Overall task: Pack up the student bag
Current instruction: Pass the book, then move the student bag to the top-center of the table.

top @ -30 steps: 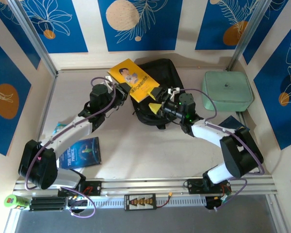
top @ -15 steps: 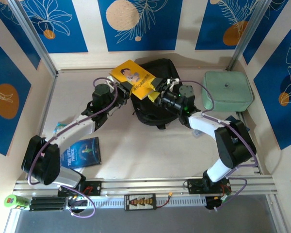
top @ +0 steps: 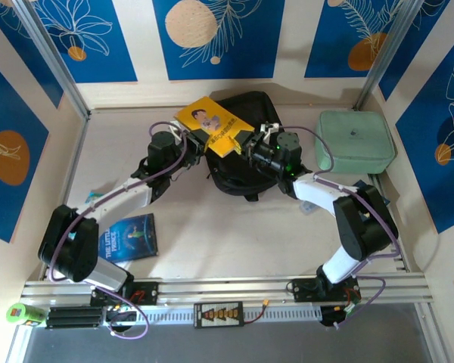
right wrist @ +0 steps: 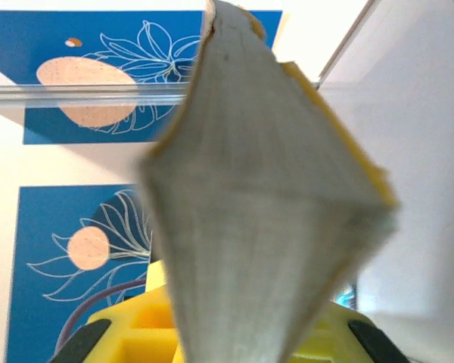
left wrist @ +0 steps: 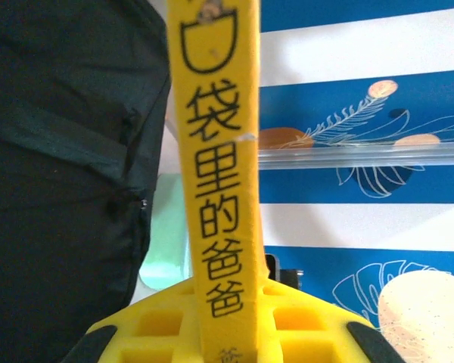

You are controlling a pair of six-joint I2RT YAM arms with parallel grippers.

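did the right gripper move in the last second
Yes. The right gripper moved toward the back wall, now level with the mint case, and closed on the yellow book.

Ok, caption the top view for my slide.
Left gripper and right gripper hold a yellow book over the black backpack.

left arm (top: 121, 198): white links, black joints, purple cable | right arm (top: 318, 193): same white-and-black build, purple cable | left gripper (top: 194, 141), right gripper (top: 250, 146): yellow moulded jaws, square recesses, black corner pieces
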